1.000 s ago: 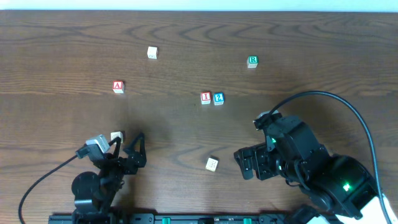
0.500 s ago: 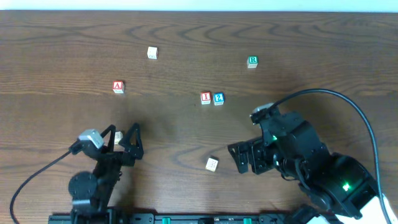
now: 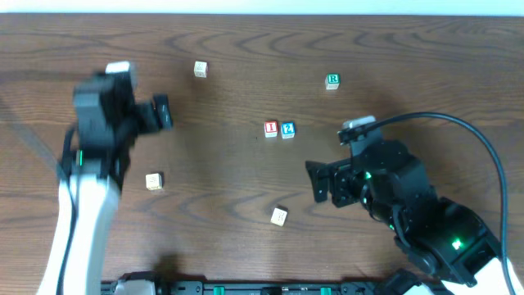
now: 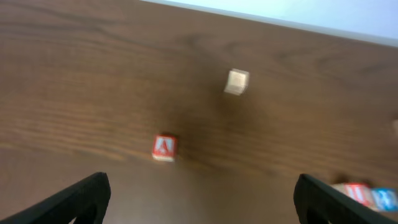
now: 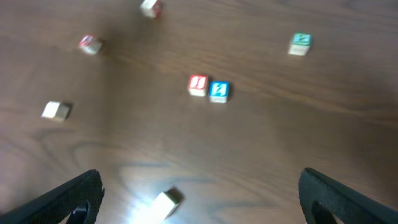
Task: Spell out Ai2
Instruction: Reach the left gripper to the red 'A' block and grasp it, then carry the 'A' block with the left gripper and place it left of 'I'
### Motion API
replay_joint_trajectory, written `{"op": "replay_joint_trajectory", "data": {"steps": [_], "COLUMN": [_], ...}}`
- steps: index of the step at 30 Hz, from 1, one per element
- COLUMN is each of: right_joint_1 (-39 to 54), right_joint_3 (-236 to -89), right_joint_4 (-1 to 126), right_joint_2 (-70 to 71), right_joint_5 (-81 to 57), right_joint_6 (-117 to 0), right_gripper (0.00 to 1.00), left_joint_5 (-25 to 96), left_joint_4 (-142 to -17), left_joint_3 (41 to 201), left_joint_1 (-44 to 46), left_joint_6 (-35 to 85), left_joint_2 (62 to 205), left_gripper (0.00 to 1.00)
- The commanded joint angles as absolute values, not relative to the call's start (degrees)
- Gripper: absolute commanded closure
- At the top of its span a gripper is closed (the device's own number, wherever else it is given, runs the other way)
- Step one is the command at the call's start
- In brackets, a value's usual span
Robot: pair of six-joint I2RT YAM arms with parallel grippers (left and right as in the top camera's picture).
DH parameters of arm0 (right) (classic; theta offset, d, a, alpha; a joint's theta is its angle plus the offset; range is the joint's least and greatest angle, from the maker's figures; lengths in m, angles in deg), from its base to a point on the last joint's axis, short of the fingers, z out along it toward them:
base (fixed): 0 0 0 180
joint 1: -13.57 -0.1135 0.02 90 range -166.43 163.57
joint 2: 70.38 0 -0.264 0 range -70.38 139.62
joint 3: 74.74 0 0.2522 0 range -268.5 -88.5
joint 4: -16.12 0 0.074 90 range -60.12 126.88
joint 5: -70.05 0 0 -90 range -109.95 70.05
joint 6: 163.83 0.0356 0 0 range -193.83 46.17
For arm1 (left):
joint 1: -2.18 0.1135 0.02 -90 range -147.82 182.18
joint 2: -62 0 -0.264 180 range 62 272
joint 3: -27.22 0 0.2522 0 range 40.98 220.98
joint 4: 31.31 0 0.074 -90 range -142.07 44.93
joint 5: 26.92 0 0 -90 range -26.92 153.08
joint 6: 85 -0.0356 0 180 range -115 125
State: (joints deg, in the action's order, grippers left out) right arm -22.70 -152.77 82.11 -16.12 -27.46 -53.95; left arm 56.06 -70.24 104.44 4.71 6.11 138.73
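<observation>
Wooden table (image 3: 246,41) with scattered letter blocks, seen from overhead and from both wrists.

Left gripper (image 4: 200,190): fingers spread wide, nothing between them, raised over the far-left part of the table, by judgement to line up on the red A block (image 4: 164,148) lying flat just ahead of the open fingers. In the overhead view, A block probably hidden beneath the blurred left arm.

Red I block (image 3: 271,129) and blue 2 block (image 3: 287,129): touching side by side at mid-table, I on the left, with bare wood at its left for the missing letter.

Right gripper (image 3: 318,184): likewise wide and empty, raised well above the table at the near right of the pair, judged to be parked out of the left arm's path.

Spare blocks, all well apart from the word: green R block (image 3: 332,80) at far right, far pale block (image 3: 201,70), left pale block (image 3: 154,181), near pale block (image 3: 279,216).

Step in hand, as judged: reach for the A, not yet grasped, with placement against the left face of the I to come after.
</observation>
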Motion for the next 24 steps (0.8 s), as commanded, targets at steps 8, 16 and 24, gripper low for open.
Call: {"op": "replay_joint_trajectory", "data": {"steps": [8,16,24], "right_joint_1": [-15.6,-14.9,-14.9], "right_joint_3": [-152.8,-152.8,-152.8], "right_joint_4": [82.6,83.2,83.5], "right_joint_2": [-15.8,-13.9,-12.2], "right_joint_5": [-29.1,-28.9,-28.7], "right_joint_6": [-54.8,-54.8,-54.8], "right_gripper": [0.01,0.01,0.01], "left_joint_5": [66.0,65.8,63.5], "left_joint_4": [-86.0,-87.0,-85.7], "left_joint_3": [129.3,131.2,131.2], "left_joint_1": [4.8,4.8,4.8], "left_joint_6": [-4.5,-5.8,-7.0], "left_joint_2": [170.7,179.7,184.6], "left_gripper": [0.05,0.03,0.05]}}
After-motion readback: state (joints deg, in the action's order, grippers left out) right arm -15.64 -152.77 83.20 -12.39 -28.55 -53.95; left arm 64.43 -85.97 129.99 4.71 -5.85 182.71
